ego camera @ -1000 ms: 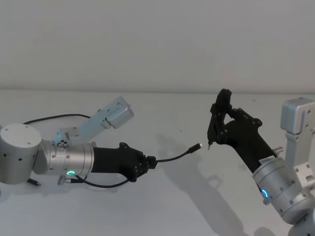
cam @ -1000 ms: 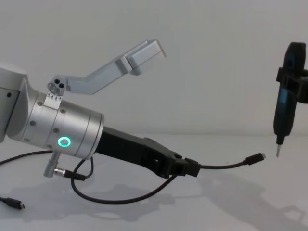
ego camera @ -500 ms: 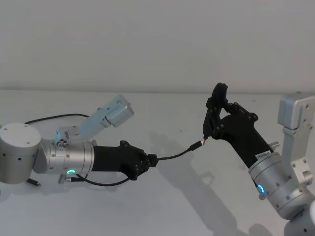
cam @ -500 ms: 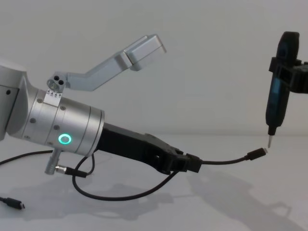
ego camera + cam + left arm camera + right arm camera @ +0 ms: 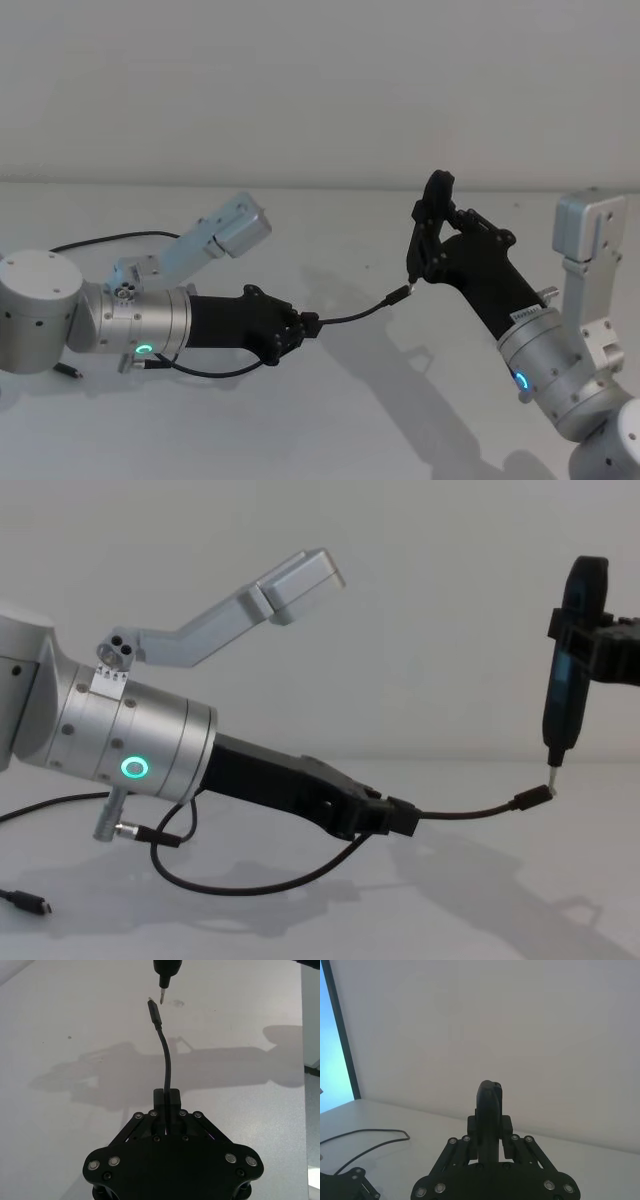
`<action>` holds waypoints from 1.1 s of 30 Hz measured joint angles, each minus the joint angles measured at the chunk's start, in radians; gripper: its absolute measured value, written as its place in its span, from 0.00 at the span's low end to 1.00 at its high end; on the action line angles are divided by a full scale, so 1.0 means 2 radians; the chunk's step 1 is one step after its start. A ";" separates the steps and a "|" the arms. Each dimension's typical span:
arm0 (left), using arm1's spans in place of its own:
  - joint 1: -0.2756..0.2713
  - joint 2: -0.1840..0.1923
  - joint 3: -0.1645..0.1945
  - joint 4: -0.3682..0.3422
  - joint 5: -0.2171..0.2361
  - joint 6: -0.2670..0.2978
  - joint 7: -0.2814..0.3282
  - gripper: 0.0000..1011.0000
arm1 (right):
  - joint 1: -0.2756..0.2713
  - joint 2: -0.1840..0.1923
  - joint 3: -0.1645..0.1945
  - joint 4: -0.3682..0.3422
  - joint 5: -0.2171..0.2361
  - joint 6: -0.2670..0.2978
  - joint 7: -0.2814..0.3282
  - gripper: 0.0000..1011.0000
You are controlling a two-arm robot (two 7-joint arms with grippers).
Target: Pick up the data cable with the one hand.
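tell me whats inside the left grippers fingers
The left gripper is shut on the data cable, whose plug end sticks out in front. The stretch pinched between the fingers is hidden.

Lab-like test bench: bare white table [image 5: 330, 420], plain white wall [image 5: 320, 80].

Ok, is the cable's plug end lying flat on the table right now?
No: in the chest view the data cable arches out from the shut left gripper, its plug hanging above the table.
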 joint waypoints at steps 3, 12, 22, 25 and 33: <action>0.000 0.000 0.000 0.000 0.000 0.000 0.000 0.06 | 0.002 -0.001 0.000 0.004 -0.002 -0.001 0.002 0.27; 0.000 0.000 0.000 -0.001 0.000 -0.001 0.000 0.06 | 0.009 -0.004 0.002 0.013 -0.007 -0.005 0.006 0.27; 0.000 0.000 0.000 -0.001 0.000 -0.001 0.000 0.06 | 0.015 -0.007 0.005 0.019 -0.016 -0.008 0.008 0.27; 0.000 0.000 0.000 -0.001 0.000 -0.001 0.000 0.06 | 0.016 -0.007 0.006 0.021 -0.018 -0.009 0.009 0.27; 0.000 0.000 0.000 -0.001 0.000 -0.001 0.000 0.06 | 0.017 -0.009 0.008 0.024 -0.022 -0.008 0.011 0.27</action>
